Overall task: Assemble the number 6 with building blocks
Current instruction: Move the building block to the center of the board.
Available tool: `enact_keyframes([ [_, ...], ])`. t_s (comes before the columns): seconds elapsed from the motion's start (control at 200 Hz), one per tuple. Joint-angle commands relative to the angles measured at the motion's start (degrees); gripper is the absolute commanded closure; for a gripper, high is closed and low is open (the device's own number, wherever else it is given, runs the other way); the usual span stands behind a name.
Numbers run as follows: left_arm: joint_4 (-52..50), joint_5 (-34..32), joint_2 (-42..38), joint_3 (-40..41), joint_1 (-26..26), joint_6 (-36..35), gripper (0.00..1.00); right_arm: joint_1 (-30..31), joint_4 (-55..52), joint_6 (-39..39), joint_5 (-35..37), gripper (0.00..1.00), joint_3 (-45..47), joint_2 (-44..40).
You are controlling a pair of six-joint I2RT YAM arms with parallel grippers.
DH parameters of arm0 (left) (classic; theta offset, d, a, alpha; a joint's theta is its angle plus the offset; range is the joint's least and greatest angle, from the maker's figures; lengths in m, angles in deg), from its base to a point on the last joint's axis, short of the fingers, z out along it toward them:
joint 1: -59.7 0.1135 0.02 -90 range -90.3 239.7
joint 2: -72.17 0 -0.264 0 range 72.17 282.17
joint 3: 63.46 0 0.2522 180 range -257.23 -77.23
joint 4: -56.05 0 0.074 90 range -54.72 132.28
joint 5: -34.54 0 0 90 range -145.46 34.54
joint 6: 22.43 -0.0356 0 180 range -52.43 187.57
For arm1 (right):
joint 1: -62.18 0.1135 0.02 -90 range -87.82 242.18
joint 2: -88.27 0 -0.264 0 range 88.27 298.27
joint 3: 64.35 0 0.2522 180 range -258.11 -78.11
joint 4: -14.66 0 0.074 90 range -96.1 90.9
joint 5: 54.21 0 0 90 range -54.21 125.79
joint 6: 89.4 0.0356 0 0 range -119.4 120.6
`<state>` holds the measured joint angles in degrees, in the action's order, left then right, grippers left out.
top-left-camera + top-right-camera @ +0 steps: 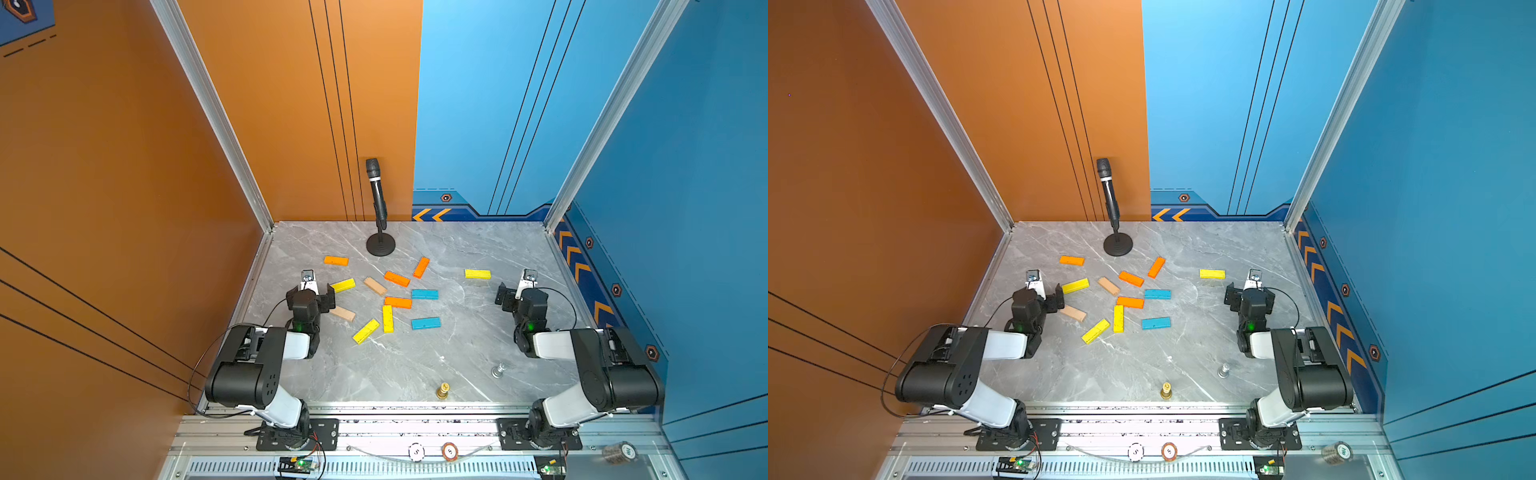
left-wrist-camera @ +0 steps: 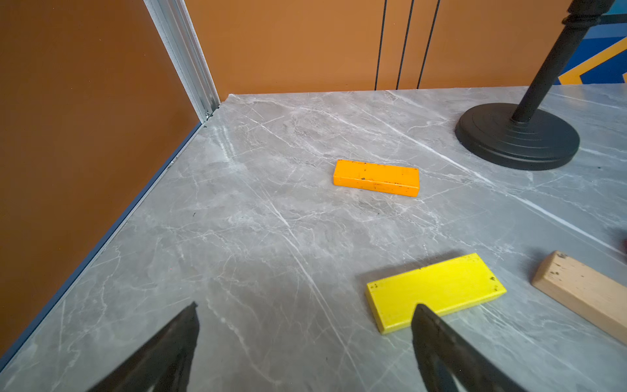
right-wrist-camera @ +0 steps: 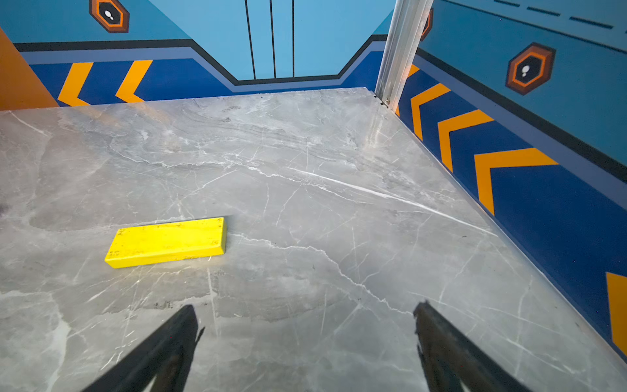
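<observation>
Several building blocks lie scattered flat on the grey marble table (image 1: 415, 365). They include orange ones (image 1: 336, 260) (image 1: 397, 279), yellow ones (image 1: 343, 285) (image 1: 477, 274), blue ones (image 1: 424, 294) and tan ones (image 1: 343, 313). My left gripper (image 1: 311, 296) is open and empty at the left of the cluster. In the left wrist view one of its fingertips (image 2: 424, 315) overlaps the near edge of a yellow block (image 2: 434, 288), with an orange block (image 2: 376, 177) farther off. My right gripper (image 3: 305, 305) is open over bare table, with a yellow block (image 3: 166, 241) ahead of it.
A black microphone on a round stand (image 1: 380, 243) rises at the back centre. A gold chess piece (image 1: 443, 390) and a silver one (image 1: 498, 370) stand near the front edge. Walls close the table on the left, back and right.
</observation>
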<state>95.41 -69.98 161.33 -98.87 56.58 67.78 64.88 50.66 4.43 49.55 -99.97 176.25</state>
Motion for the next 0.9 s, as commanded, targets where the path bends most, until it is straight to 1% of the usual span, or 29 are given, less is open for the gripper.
enact_keyframes([
  [0.0, -0.13, 2.14, 0.42, -0.01, 0.21, -0.56, 0.03, 0.38, 0.74, 0.46, 1.2, 0.01, 0.6, -0.36],
  [0.896, -0.38, 2.84, 0.48, -0.06, 0.57, -0.45, 0.02, 0.38, 0.68, 0.47, 1.24, 0.01, 0.64, -0.36],
])
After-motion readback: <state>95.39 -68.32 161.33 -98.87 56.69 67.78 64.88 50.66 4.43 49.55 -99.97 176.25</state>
